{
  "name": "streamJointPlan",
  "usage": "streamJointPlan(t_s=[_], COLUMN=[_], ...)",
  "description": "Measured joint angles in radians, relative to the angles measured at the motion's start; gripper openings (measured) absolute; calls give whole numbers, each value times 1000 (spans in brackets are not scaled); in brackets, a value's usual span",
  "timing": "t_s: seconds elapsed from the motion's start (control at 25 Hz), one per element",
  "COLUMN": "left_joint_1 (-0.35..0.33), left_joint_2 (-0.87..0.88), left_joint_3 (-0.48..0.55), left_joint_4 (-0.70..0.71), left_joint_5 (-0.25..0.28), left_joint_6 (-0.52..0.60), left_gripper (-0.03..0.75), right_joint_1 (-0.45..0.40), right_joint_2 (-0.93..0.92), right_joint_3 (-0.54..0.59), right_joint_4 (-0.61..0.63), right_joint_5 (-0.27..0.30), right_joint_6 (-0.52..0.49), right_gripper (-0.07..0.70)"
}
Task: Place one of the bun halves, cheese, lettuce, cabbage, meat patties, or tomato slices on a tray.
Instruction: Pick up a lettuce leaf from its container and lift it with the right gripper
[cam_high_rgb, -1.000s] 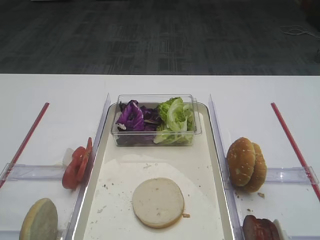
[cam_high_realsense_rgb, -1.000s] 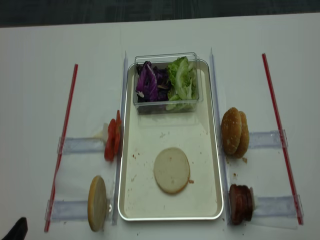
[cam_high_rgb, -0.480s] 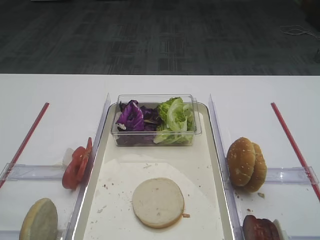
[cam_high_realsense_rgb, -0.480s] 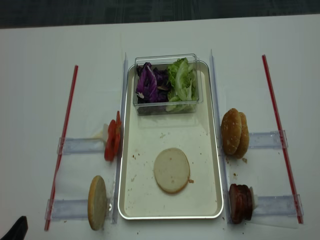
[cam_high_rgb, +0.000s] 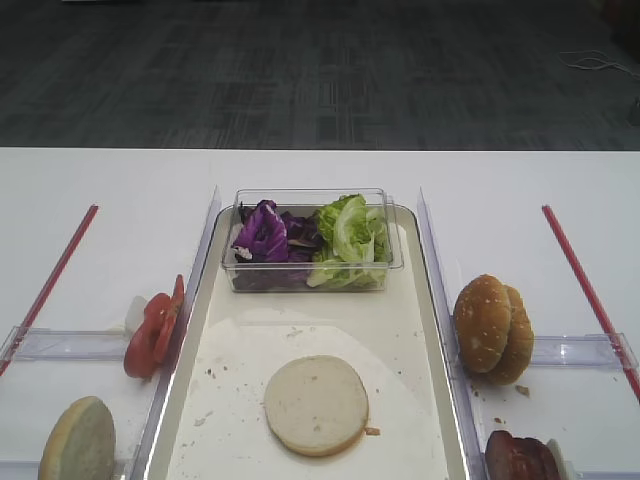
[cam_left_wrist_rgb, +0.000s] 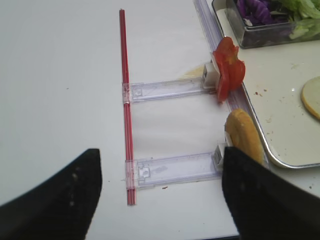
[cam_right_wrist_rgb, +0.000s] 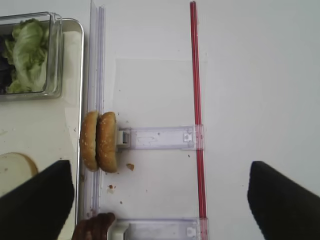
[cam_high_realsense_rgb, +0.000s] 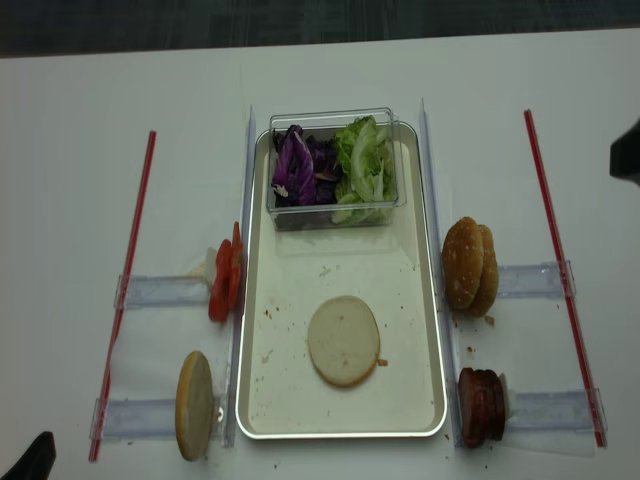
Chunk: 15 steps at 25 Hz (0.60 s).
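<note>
A cream tray (cam_high_rgb: 300, 330) (cam_high_realsense_rgb: 340, 434) holds one pale bun half (cam_high_rgb: 316, 404) (cam_high_realsense_rgb: 343, 340) lying flat. Right of it, two sesame bun halves (cam_high_rgb: 492, 330) (cam_right_wrist_rgb: 99, 141) stand on edge, with meat patties (cam_high_rgb: 522, 458) (cam_right_wrist_rgb: 94, 227) nearer me. Left of it are tomato slices (cam_high_rgb: 155, 326) (cam_left_wrist_rgb: 227, 67) and another bun half (cam_high_rgb: 77, 440) (cam_left_wrist_rgb: 243, 136). Lettuce (cam_high_rgb: 350, 240) and cabbage (cam_high_rgb: 265, 235) fill a tub. No cheese shows. My right gripper (cam_right_wrist_rgb: 160, 200) hangs open over the table right of the sesame buns. My left gripper (cam_left_wrist_rgb: 160, 195) is open and empty, left of the tray.
The clear plastic tub (cam_high_rgb: 312, 240) sits at the tray's far end. Clear plastic holders (cam_right_wrist_rgb: 160, 137) (cam_left_wrist_rgb: 170, 90) prop up the food on both sides. Red strips (cam_high_rgb: 585, 290) (cam_high_rgb: 50, 285) run along the table outside them. A dark arm part (cam_high_realsense_rgb: 625, 160) shows at the right edge.
A dark part of the right arm has come into the realsense view at its right edge. The food and the tray have not moved.
</note>
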Motion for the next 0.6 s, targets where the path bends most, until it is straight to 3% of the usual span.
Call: streamJointPlan(t_s=[0.6], left_joint_1=[0], left_joint_2=[0], left_joint_3=[0], left_joint_4=[0], left_joint_5=[0], left_joint_6=[0], left_gripper=[504], right_joint_1=[0], right_joint_2=[509], right_joint_3=[-426], right_joint_4=[-1], right_joint_5=[44], right_joint_6=[0], right_gripper=[692])
